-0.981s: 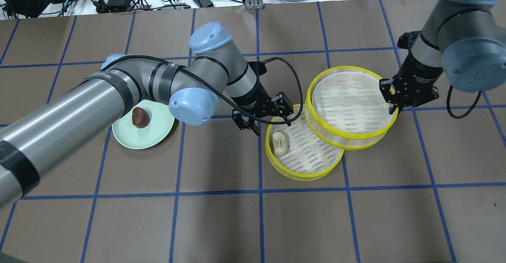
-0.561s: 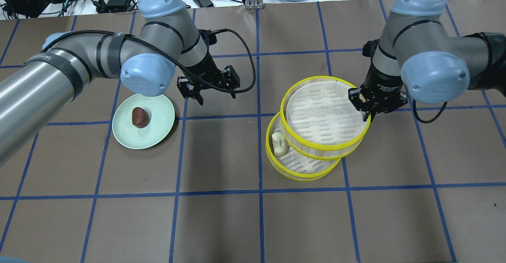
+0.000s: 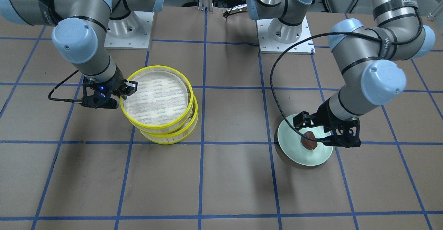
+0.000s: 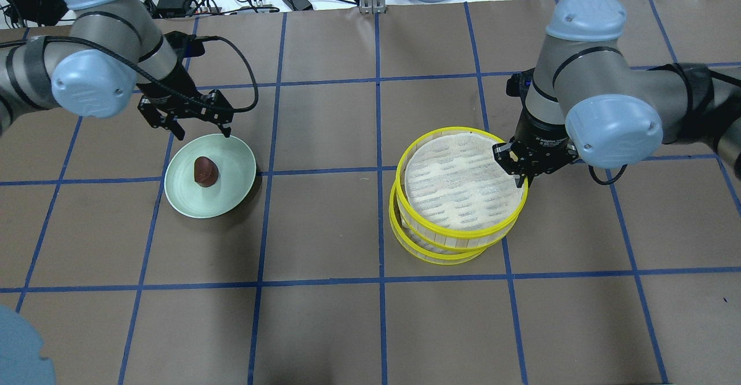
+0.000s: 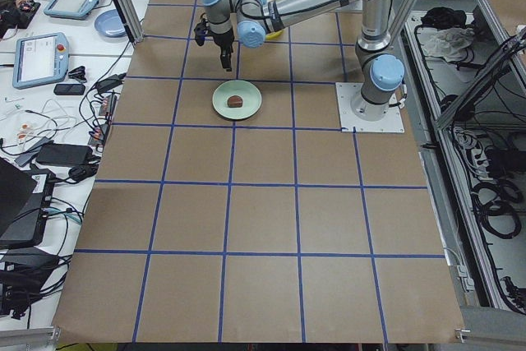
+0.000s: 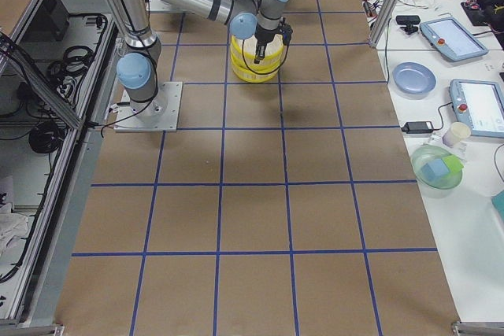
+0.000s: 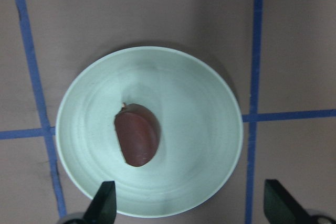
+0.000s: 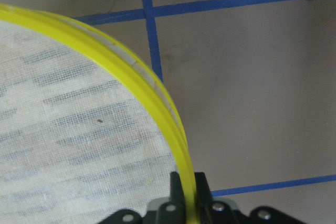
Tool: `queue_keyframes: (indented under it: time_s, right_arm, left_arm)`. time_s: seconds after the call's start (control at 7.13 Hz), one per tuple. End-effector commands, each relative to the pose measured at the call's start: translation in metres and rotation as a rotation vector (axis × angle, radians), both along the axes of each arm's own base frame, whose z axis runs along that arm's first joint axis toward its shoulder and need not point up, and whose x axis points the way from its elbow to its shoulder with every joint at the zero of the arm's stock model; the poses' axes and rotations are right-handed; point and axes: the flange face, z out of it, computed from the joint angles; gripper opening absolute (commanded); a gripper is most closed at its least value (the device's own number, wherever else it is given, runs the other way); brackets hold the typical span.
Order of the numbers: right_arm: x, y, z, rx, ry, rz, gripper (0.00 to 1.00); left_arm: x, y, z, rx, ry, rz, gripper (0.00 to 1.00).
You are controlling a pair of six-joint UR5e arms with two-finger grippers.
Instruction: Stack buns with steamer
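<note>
Brown paper with a blue tape grid covers the table. You see the right gripper pinching the rim of the upper steamer tray. It holds that tray nearly over the lower steamer tray but slightly offset, so seating is probably unfinished. Your left gripper hovers, jaws spread, at the edge of the pale green plate, likely positioned to take the reddish-brown bun lying there. No cream-white bun shows; the upper tray may hide it.
</note>
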Motion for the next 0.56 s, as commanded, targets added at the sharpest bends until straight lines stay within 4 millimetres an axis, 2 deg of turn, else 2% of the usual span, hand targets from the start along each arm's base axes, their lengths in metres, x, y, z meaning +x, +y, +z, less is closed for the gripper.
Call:
queue_keyframes:
  time_s: [0.0,0.42]
  right_arm:
    - [0.006,-0.008,-0.009,-0.023,-0.058,0.099,0.0]
    - [0.005,-0.011,-0.022,0.005,-0.057,0.143,0.0]
  left_arm:
    - [0.042,-0.002,-0.029,0.048,0.002,-0.02,1.0]
    - [0.042,-0.009,-0.079,0.122,0.035,-0.007,1.0]
